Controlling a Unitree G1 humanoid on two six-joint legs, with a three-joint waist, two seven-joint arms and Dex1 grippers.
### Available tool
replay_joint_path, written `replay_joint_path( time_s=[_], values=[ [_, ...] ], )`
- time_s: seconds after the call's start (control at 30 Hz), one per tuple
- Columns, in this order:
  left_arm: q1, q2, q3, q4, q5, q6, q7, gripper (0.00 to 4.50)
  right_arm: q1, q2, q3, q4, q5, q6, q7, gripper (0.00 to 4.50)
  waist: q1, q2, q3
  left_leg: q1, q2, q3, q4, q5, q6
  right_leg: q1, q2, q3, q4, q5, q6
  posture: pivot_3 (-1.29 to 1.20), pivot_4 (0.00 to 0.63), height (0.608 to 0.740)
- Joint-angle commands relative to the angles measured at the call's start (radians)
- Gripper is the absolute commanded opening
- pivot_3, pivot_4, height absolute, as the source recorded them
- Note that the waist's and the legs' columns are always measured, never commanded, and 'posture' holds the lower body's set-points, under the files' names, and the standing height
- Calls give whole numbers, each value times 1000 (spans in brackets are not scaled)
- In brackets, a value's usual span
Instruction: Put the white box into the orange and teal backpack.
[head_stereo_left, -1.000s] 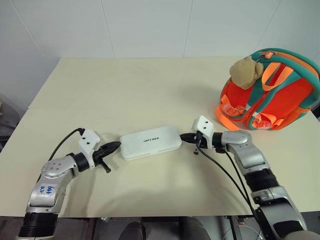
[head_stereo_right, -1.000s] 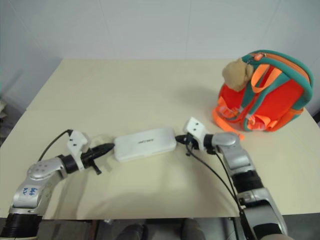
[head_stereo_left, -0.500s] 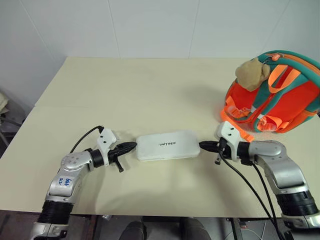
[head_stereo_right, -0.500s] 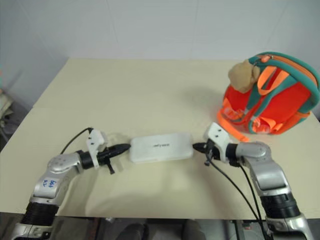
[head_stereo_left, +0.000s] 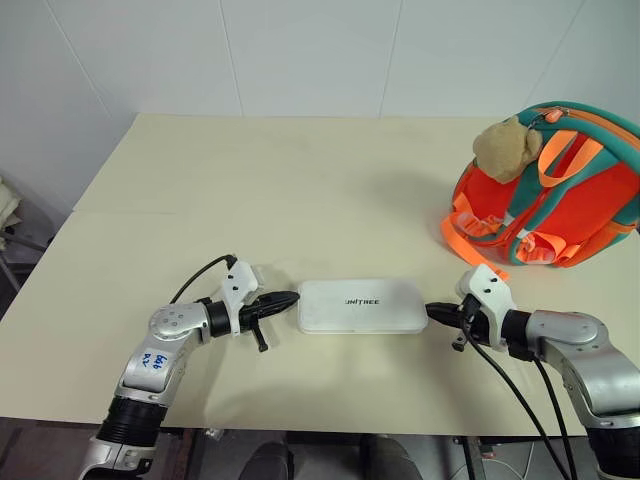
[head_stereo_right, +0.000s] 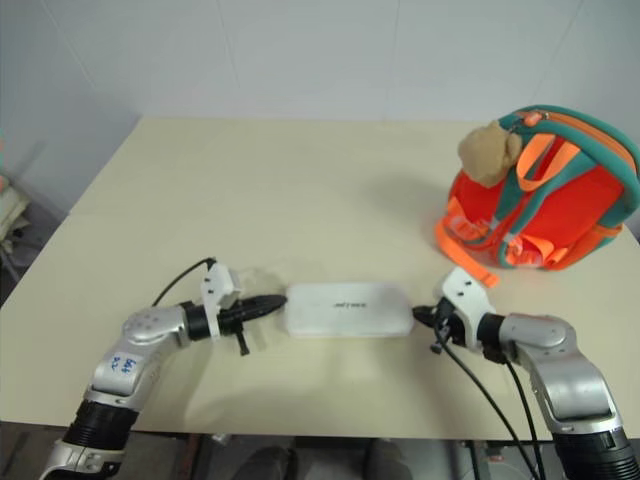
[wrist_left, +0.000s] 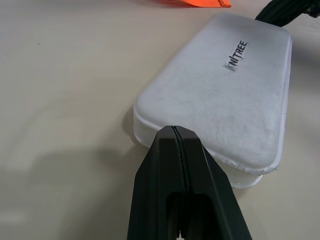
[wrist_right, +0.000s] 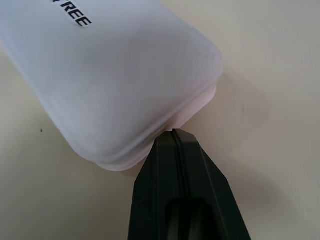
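Cream table (head_stereo_left: 300, 190) before white wall (head_stereo_left: 300, 50)

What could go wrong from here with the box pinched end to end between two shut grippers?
1. The white box is only pressed at its rounded ends by the shut left gripper and right gripper; it may pop out when lifted.
2. The orange and teal backpack shows no visible opening, so insertion may stall.

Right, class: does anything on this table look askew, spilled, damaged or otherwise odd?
Nothing looks spilled or damaged. The white box lies flat on the table, squeezed end to end between the shut left hand and shut right hand. The orange and teal backpack stands apart at the far right.
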Motion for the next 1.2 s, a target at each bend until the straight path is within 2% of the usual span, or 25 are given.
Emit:
replay_joint_path(
  time_s=[0.03, 0.5, 0.67, 0.73, 0.77, 0.9, 1.03, 1.1, 1.2],
  values=[
    [17, -12, -54, -47, -1, 25, -15, 0, -9, -10, -1, -16, 31, -42, 14, 120, 0, 0, 0, 0, 0, 0, 0, 0, 0, 0, 0, 0, 0, 0, 0, 0, 150, 740],
    [-11, -46, -51, -32, 16, 31, 8, 0, 12, -51, 24, -21, 57, -2, 38, 120, 9, 0, 0, 0, 0, 0, 1, 0, 0, 1, 0, 0, 0, 0, 0, 0, 150, 740],
    [-9, -8, -15, -53, 10, 53, 1, 0, 4, -78, 10, 13, 75, 3, 72, 120, 9, 0, 0, 0, 0, 0, 1, 0, 0, 1, 0, 0, -1, 0, 0, 0, 150, 740],
    [-11, 19, 14, -56, -1, 68, -6, 397, -4, -100, -5, 21, 99, 18, 100, 850, 8, 0, 0, 0, 0, 0, 0, 0, 0, 1, 0, 0, -1, 0, 0, 0, 150, 740],
    [-12, 34, 25, -60, -10, 80, -12, 631, -8, -112, -8, 29, 105, 12, 114, 1072, 8, 0, 0, 0, 0, 0, 0, 0, 0, 1, 1, 0, -1, 0, 0, 0, 150, 740],
    [-11, 118, 50, -71, -22, 93, -60, 1849, -34, -161, -21, 83, 106, -6, 137, 2416, -2, 0, 0, 0, 1, 0, 0, 0, 0, 1, 2, 0, -1, 0, 0, 0, 150, 740],
    [-67, 225, 139, 65, -35, 66, -107, 3047, -71, -224, -25, 170, 107, -43, 189, 3746, -7, 0, 0, 0, 2, 0, -1, 0, 0, 0, 2, 0, -1, 0, -1, 0, 150, 740],
    [-88, 261, 152, 101, -91, 120, -182, 3651, -95, -247, -23, 212, 107, -57, 208, 4406, -13, 0, 0, 0, 2, 0, 0, 0, 0, 0, 3, 0, -1, 0, -1, 0, 150, 740],
    [-117, 298, 132, 119, -157, 243, -283, 4461, -138, -268, -23, 255, 124, -40, 231, 4500, -16, 0, 0, 0, 2, 0, -1, 0, 1, 0, 3, 0, -3, 0, -1, 0, 150, 740]
  ],
)
